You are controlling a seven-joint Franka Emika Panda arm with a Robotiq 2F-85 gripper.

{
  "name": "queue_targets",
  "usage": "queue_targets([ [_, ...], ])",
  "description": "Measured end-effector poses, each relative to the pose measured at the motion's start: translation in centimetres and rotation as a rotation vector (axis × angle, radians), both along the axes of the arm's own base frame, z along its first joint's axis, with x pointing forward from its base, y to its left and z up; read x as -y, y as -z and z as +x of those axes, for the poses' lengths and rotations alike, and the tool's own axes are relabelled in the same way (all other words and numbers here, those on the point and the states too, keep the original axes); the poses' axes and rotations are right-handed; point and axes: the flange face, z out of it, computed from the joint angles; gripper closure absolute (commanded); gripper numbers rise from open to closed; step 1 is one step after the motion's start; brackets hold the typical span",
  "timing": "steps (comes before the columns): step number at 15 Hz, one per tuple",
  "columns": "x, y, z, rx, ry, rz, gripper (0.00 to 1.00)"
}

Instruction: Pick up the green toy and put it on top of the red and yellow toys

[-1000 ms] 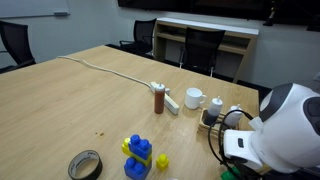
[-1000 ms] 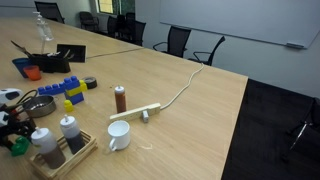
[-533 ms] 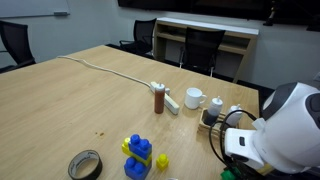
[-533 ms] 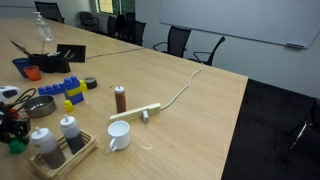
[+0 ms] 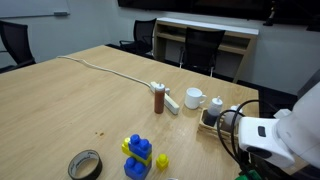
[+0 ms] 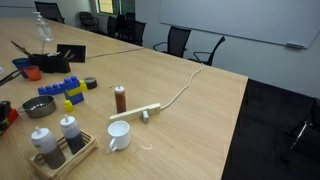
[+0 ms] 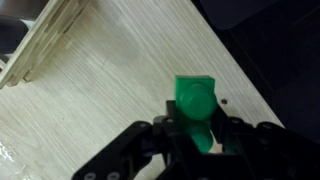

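Green toy gripped at the table's edge
In the wrist view the gripper (image 7: 195,128) is closed on the green toy (image 7: 194,98); the wooden table (image 7: 120,80) edge lies behind it; the blue-and-yellow block stack (image 5: 138,155) stands well apart.

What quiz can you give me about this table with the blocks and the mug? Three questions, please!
1. True or false: in the wrist view, the green toy sits between the fingers of the gripper.
2. What colour is the mug on the table? A) white B) red C) black
3. Fill in: the block stack is blue and ____.

Key: 1 true; 2 A; 3 yellow.
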Motion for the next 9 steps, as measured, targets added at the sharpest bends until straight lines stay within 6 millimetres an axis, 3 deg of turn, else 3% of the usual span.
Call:
queue_targets([
  [5, -2.8, -4.6, 1.1, 0.03, -0.06, 0.011, 0.9],
  [9, -5.3, -5.9, 1.4, 0.046, -0.127, 0.044, 0.9],
])
